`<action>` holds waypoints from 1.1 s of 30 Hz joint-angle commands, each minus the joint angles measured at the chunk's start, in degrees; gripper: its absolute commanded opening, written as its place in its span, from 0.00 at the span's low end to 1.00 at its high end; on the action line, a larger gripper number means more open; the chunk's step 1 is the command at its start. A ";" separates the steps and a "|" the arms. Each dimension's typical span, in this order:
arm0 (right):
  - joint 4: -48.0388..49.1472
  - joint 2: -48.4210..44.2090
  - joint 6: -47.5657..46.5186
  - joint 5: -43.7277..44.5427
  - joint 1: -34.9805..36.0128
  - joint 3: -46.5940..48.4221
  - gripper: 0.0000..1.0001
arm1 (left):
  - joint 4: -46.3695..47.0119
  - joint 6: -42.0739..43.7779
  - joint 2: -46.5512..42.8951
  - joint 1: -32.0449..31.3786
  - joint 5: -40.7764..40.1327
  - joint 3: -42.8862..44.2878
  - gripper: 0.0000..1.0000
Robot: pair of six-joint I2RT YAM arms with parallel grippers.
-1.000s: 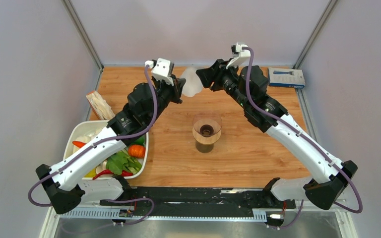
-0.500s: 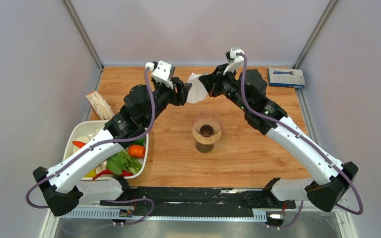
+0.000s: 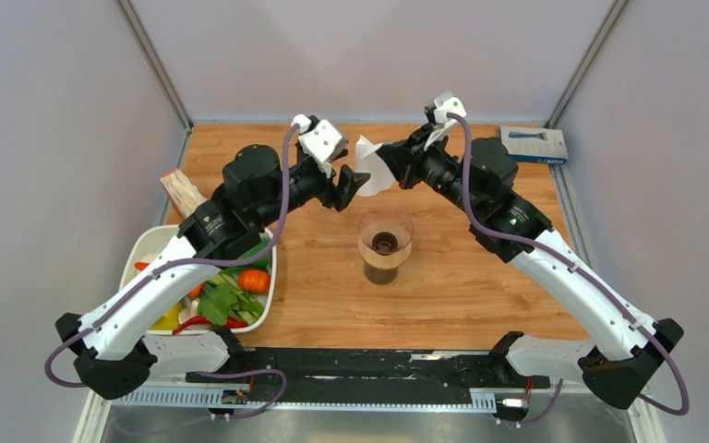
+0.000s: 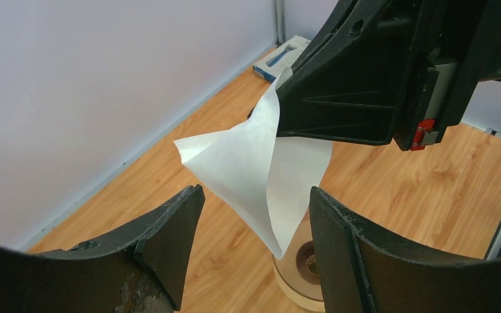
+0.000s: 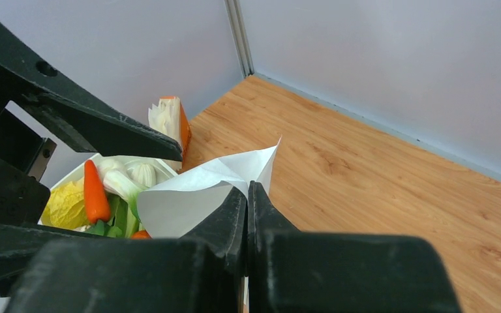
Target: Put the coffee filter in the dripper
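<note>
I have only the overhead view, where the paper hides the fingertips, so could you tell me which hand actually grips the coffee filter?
Observer: The right hand; its wrist view shows both fingers pinched shut on the coffee filter at its edge.
Operator: Thank you. And the other one?
Observer: The left hand is open; its wrist view shows a finger on either side of the filter.
Operator: Is the filter flat?
Observer: No, the left wrist view shows one flap curling away from the other.

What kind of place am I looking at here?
Probably a robot test booth staged as a kitchen: plain walls enclose a wooden table holding a dripper and a tray of vegetables.
</note>
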 commanded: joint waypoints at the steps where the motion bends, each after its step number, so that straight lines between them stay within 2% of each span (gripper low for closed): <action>1: 0.79 -0.30 -2.37 -0.96 -0.09 -0.05 0.00 | -5.10 5.01 2.83 -0.37 1.84 4.70 0.71; 6: 0.09 0.15 -2.59 -1.01 0.30 0.52 0.00 | -6.64 9.15 6.40 -2.67 -3.23 7.68 0.72; 8: -0.39 0.22 -2.87 -0.83 0.47 0.77 0.00 | -6.81 10.51 7.30 -3.48 -6.10 8.23 0.69; 10: -0.98 0.40 -2.96 -0.69 0.54 0.96 0.00 | -6.62 11.48 7.92 -4.07 -8.35 8.65 0.61; 12: -1.55 0.50 -2.85 -0.67 0.58 1.08 0.00 | -6.33 11.97 8.36 -4.52 -9.99 8.98 0.38; 13: -1.84 0.54 -2.69 -0.52 0.54 1.01 0.00 | -6.21 12.00 8.52 -4.58 -11.24 9.00 0.31; 14: -1.92 0.36 -2.58 -0.47 0.49 0.98 0.00 | -5.85 11.97 8.55 -4.67 -11.84 9.02 0.18; 16: -2.18 -0.09 -2.34 -0.22 0.54 0.70 0.05 | -5.56 11.69 8.58 -4.66 -13.64 8.99 0.03; 18: -2.43 -0.79 -2.46 -0.01 0.54 0.32 0.09 | -4.99 11.14 8.27 -4.69 -15.08 8.53 0.00; 19: -2.60 -1.08 -2.63 0.20 0.54 0.10 0.16 | -4.74 10.83 7.79 -4.71 -15.74 8.29 0.00; 21: -2.84 -1.80 -3.18 0.74 0.53 -0.28 0.38 | -3.55 9.70 6.95 -4.72 -16.45 7.42 0.00; 22: -2.96 -2.02 -3.43 0.92 0.54 -0.63 0.44 | -2.74 8.96 6.66 -4.71 -16.65 6.93 0.00; 27: -3.86 -2.92 -3.09 0.73 0.43 -1.79 0.50 | -1.19 6.42 5.19 -4.67 -17.92 6.11 0.00; 31: -4.36 -2.24 -2.21 2.46 0.45 -1.81 0.48 | -0.09 4.09 3.93 -4.71 -18.11 4.58 0.00; 33: -4.77 -1.70 -1.53 3.12 0.45 -1.37 0.51 | 0.30 2.74 3.45 -4.67 -18.82 4.05 0.00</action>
